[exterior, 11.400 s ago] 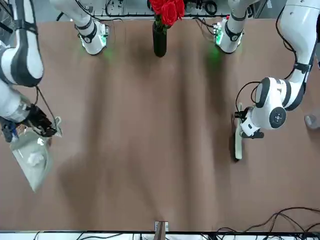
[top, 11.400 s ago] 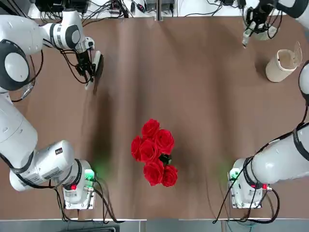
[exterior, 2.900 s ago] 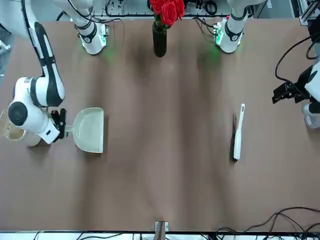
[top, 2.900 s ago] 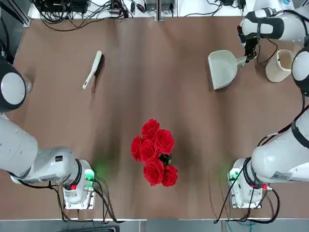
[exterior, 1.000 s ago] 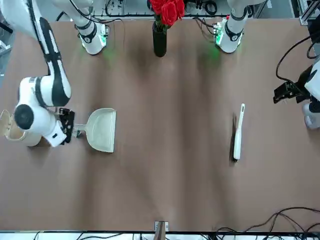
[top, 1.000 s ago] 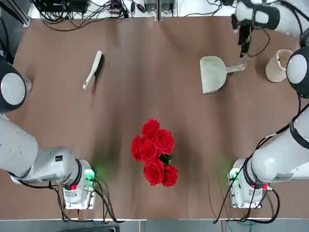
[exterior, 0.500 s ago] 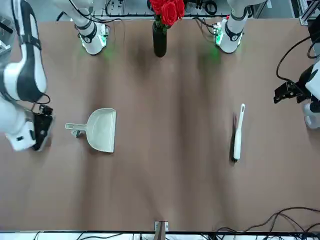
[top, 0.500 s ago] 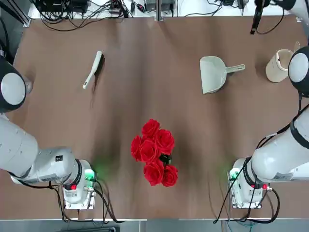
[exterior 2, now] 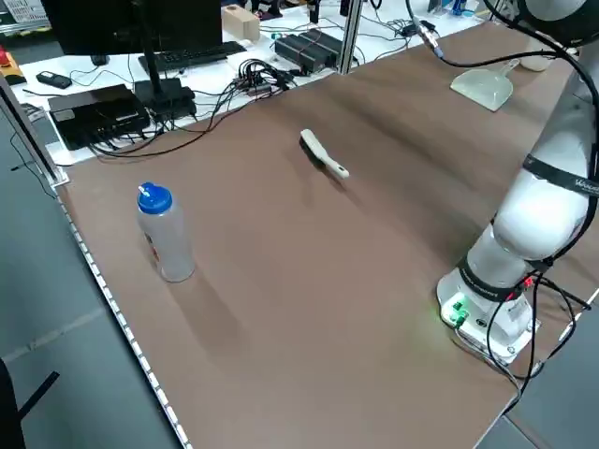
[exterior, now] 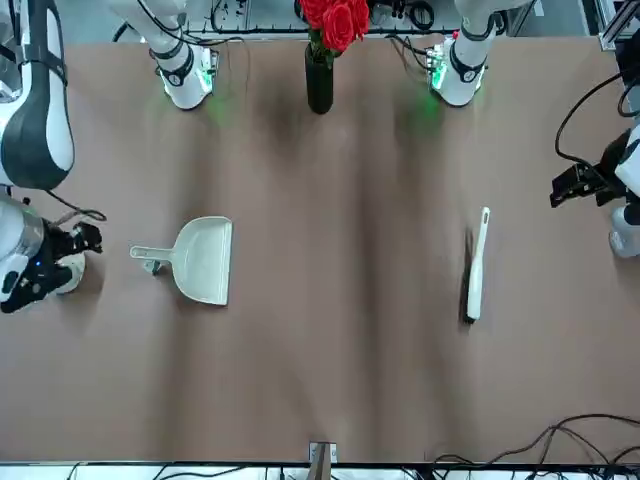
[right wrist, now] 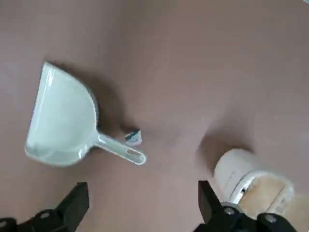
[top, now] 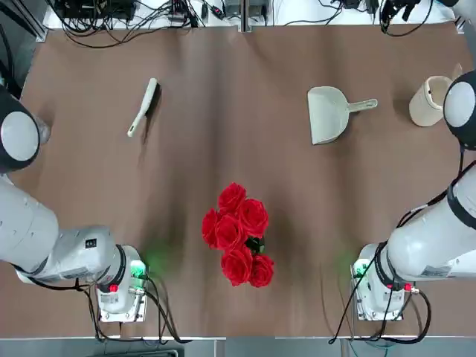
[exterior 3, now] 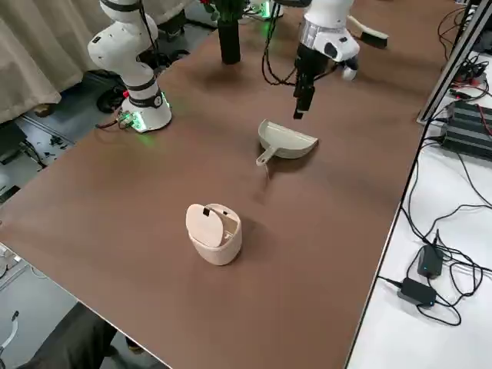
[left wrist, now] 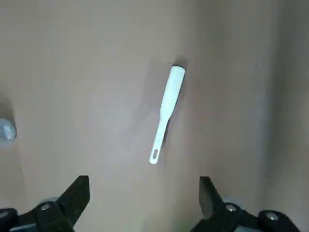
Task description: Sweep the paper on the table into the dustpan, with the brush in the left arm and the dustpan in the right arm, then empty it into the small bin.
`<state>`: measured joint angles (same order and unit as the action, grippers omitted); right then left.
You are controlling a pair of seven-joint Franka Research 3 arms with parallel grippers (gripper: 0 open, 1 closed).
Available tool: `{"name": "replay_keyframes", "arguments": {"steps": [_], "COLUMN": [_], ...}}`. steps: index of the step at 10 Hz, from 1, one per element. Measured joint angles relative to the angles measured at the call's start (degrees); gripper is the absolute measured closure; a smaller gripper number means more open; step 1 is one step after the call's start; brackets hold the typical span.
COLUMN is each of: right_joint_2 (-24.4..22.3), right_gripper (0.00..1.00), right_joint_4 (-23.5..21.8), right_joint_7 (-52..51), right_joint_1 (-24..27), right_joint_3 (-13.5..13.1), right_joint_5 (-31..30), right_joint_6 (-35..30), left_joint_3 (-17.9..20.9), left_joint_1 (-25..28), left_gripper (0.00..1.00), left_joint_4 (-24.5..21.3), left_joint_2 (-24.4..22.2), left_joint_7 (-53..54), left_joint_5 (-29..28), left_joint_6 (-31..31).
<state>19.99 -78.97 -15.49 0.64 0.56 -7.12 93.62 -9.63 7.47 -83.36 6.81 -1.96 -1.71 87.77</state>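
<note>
The pale dustpan (top: 329, 113) lies flat on the table (top: 238, 89) at the far right, handle toward the beige small bin (top: 429, 100). My right gripper (right wrist: 142, 203) hangs open and empty high above them; the right side view shows this gripper (exterior 3: 301, 108) pointing down, clear of the dustpan (exterior 3: 286, 142). The brush (top: 143, 106) lies alone at the far left. My left gripper (left wrist: 142, 198) is open and empty well above the brush (left wrist: 164, 113), off the table's left side. The paper is beside the dustpan handle.
A dark vase of red roses (top: 238, 234) stands near the arm bases at mid-table. A clear bottle with a blue cap (exterior 2: 164, 234) stands at the left edge. Cables and electronics line the far edge beyond the table.
My right gripper has lifted off the dustpan handle and drawn away toward the far right; the dustpan stays where it was set. The brush has not moved; my left gripper has risen.
</note>
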Motion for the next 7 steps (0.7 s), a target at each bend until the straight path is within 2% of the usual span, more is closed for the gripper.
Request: {"name": "replay_keyframes", "arguments": {"steps": [2, 5, 7], "right_joint_2": [-1.6, -9.2, -14.2], "right_gripper": [0.00, 0.00, 0.00], "right_joint_4": [1.8, 0.1, -2.0], "right_joint_7": [13.8, 17.6, 18.4], "right_joint_1": [-0.4, -0.5, -1.5], "right_joint_3": [0.1, -0.4, -3.0], "right_joint_5": [0.0, 2.9, 5.4], "right_joint_6": [0.0, -1.7, -1.9], "left_joint_3": [0.0, -0.1, -0.1], "left_joint_1": [0.0, -0.1, -0.2], "left_gripper": [0.00, 0.00, 0.00], "left_joint_4": [0.0, 0.1, 0.1], "left_joint_2": [0.0, 0.0, 0.0], "left_joint_7": [0.0, 0.0, 0.0], "left_joint_5": [0.0, 0.0, 0.0], "left_joint_6": [0.0, 0.0, 0.1]}}
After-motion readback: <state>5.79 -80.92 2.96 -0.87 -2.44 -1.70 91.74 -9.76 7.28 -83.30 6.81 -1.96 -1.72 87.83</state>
